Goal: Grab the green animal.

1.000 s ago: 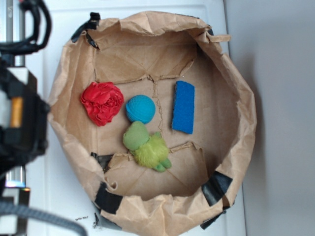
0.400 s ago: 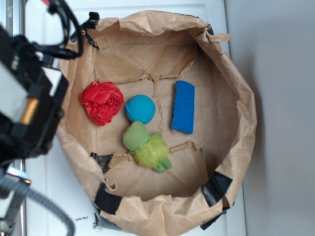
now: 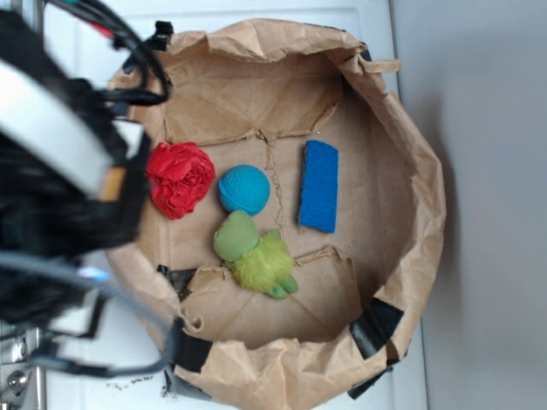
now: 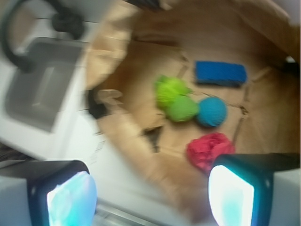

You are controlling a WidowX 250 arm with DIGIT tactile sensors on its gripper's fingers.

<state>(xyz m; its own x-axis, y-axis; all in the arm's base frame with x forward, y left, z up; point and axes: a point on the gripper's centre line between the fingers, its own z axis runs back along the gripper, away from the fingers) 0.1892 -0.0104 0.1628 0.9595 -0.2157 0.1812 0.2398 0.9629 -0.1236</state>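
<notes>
We see the green animal (image 3: 256, 254) lying on the floor of the brown paper bag (image 3: 410, 162), lower centre of the exterior view, its smooth duller head toward upper left and its fuzzy lime body and feet toward lower right. The head sits just beside, maybe touching, the teal ball (image 3: 244, 189); the red fabric lump (image 3: 178, 178) is near on the left and the blue block (image 3: 319, 185) sits apart to the right. The gripper (image 4: 150, 195) hangs over the bag's left rim, blurred, not yet above the toy; in the wrist view both pale fingers (image 4: 70, 200) stand wide apart at the bottom edge with nothing between them. We judge the toy light, soft and squashy, not fragile, fuzzy so unlikely to slip. Best hold looks like the fluffy body mid-section, jaws closing across its narrow width, on the side away from the ball so a finger does not knock the ball. The head is smoother and rounder, so a worse grip. The crumpled bag floor may catch a fingertip if we go too low.
</notes>
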